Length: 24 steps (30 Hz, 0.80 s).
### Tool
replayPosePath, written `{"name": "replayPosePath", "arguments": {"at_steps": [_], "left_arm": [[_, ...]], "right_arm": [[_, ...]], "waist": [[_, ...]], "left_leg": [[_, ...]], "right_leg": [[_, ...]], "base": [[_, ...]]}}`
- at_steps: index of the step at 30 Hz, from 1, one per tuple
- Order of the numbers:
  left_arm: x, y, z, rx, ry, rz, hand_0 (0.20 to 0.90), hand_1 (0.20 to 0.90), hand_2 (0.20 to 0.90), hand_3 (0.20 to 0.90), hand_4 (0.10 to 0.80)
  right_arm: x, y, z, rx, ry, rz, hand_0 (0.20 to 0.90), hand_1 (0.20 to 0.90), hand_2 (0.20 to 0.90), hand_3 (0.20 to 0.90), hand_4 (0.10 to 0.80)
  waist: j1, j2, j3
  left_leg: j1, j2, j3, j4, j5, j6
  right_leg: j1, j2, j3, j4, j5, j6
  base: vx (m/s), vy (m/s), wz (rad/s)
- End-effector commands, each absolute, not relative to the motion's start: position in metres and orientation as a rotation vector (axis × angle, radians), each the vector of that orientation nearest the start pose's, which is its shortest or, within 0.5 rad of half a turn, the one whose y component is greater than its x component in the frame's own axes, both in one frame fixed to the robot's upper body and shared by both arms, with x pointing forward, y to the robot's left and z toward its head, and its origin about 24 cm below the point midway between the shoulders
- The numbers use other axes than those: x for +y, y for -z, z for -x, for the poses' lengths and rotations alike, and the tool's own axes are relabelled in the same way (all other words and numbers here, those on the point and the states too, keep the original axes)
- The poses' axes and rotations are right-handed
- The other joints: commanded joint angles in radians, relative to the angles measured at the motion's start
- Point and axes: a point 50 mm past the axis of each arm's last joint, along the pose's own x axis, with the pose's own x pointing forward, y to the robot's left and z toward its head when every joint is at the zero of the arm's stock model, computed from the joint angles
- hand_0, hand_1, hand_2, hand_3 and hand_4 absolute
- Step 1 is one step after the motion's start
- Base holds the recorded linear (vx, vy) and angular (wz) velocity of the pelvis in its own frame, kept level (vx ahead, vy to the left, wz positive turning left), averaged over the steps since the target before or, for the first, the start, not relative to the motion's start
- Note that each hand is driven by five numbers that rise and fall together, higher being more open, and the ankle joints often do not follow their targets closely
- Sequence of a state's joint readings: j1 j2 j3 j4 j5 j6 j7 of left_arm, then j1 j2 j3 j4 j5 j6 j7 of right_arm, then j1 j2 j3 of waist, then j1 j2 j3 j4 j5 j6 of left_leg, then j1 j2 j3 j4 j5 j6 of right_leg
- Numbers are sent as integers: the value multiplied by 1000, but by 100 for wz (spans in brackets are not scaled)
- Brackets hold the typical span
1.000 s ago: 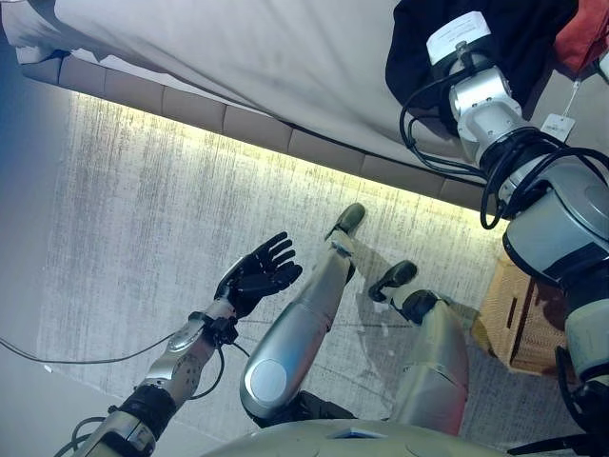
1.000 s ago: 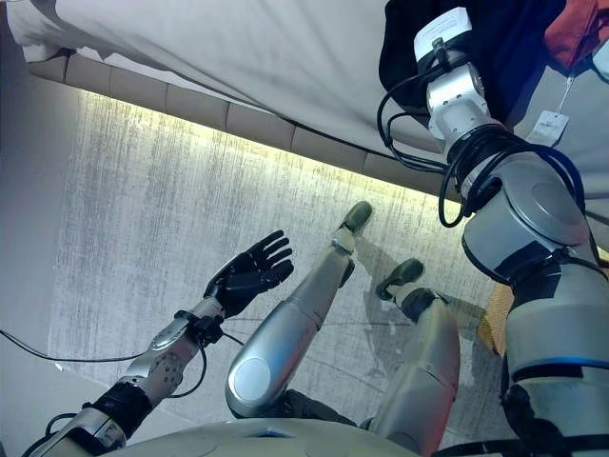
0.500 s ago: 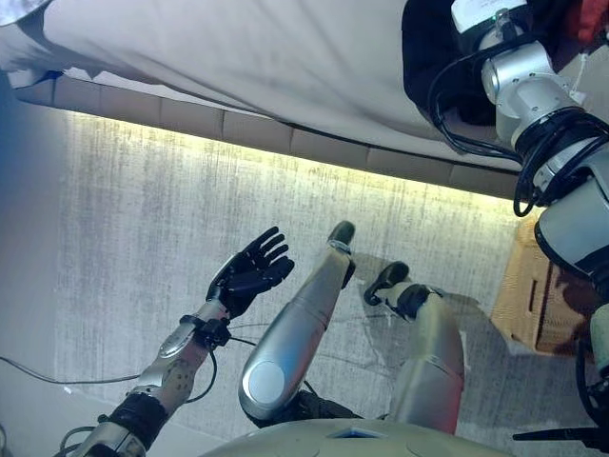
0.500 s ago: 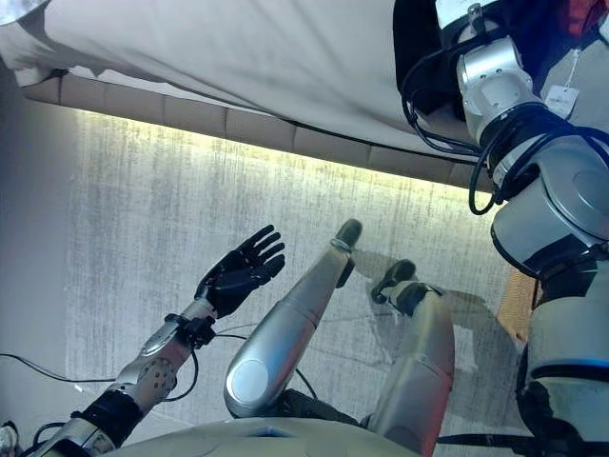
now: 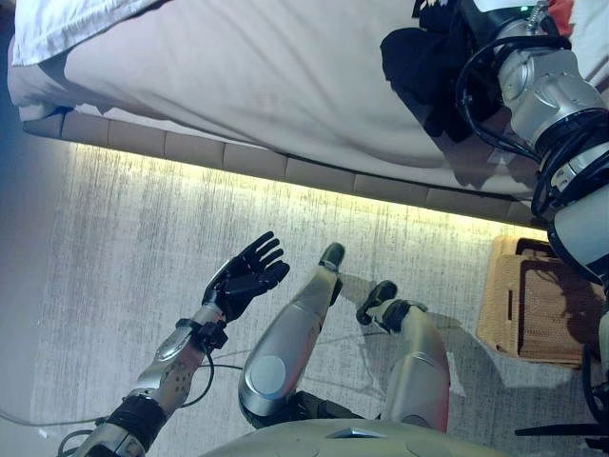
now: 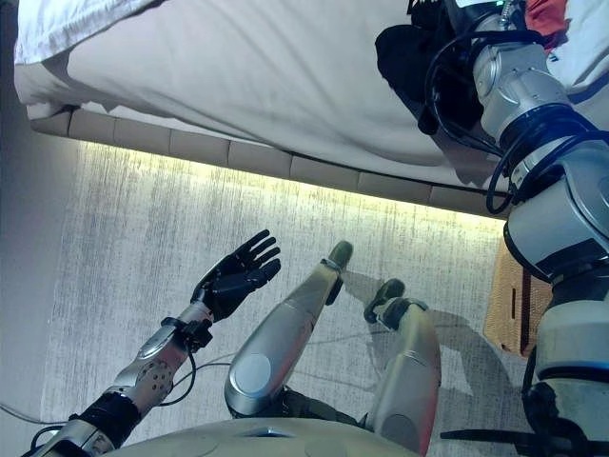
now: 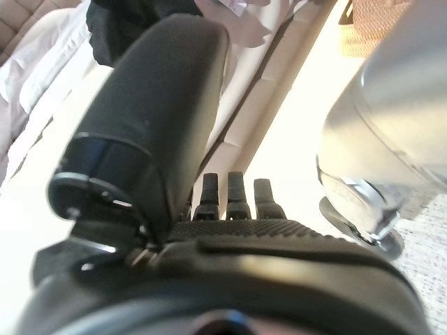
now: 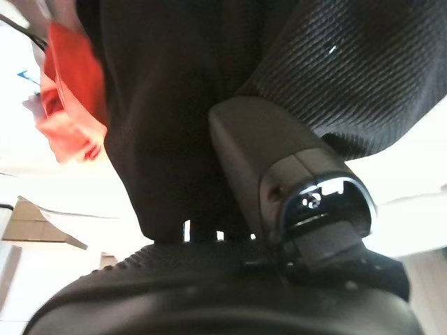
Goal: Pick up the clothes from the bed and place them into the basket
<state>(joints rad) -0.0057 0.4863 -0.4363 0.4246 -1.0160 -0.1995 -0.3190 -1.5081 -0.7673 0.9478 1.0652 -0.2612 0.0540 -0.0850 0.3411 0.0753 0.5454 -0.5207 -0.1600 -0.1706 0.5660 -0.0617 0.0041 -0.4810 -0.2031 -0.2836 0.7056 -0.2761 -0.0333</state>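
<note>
A black garment (image 5: 423,62) hangs bunched over the bed (image 5: 238,76) at its right end, with a red garment (image 6: 544,14) just beyond it. My right arm reaches up over the bed and holds the black garment. In the right wrist view my right hand (image 8: 279,167) grips the black cloth (image 8: 174,105), with the red cloth (image 8: 66,105) beside it. My left hand (image 5: 245,278) is open and empty, held over the floor in front of the bed. The wicker basket (image 5: 538,309) stands on the floor at the right, below the bed's edge.
White bedding lies at the bed's left end. The padded bed frame (image 5: 190,152) runs across the view with a light strip under it. A pale carpet (image 5: 124,238) covers the floor between me and the bed.
The whole picture has shifted, so more of the bed and basket show. My right arm has gripped the black garment and lifted it. My left hand stays open in about the same place.
</note>
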Motion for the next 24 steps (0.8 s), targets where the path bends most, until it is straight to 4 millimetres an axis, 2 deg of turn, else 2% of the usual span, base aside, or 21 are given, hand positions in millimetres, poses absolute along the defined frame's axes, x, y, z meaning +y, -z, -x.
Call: {"name": "replayPosePath", "arguments": {"at_steps": [1,8,11,14,18,24], "left_arm": [[189,42,-210,327,319,432,900,900,900,900,800],[185,63,-197,442,289,403,900,900,900,900,800],[185,72,-189,498,261,387,900,900,900,900,800],[187,80,-181,538,225,380,900,900,900,900,800],[190,86,-178,572,188,377,900,900,900,900,800],[196,99,-175,621,117,409,900,900,900,900,800]], "right_arm": [[-229,-388,-384,-543,394,1273,300,300,300,200,100],[-230,-407,-370,-700,331,858,300,300,300,200,100],[-237,-413,-360,-757,321,722,300,300,300,200,100],[-244,-419,-350,-803,303,608,300,300,300,200,100],[-260,-426,-340,-829,335,570,300,300,300,200,100],[-301,-446,-315,-832,451,554,300,300,300,200,100]], "waist": [[4,-42,-136],[-21,-91,-249],[-57,-110,-313],[-98,-123,-372],[-141,-135,-429],[-222,-150,-499]], "left_leg": [[71,11,1,-37,-33,1],[274,39,-18,-208,-6,-15],[358,52,2,-298,28,-15],[424,63,33,-367,34,-9],[472,74,61,-433,33,-3],[555,106,123,-565,56,-5]], "right_leg": [[144,61,-66,-97,54,-4],[364,103,-54,-356,106,14],[435,117,-46,-463,161,20],[472,129,-4,-523,193,31],[494,138,38,-570,226,42],[515,155,125,-662,285,66]], "base": [[109,10,-8],[133,-24,-7],[97,23,-6],[103,10,-16],[66,-2,-28],[24,-20,-38]]}}
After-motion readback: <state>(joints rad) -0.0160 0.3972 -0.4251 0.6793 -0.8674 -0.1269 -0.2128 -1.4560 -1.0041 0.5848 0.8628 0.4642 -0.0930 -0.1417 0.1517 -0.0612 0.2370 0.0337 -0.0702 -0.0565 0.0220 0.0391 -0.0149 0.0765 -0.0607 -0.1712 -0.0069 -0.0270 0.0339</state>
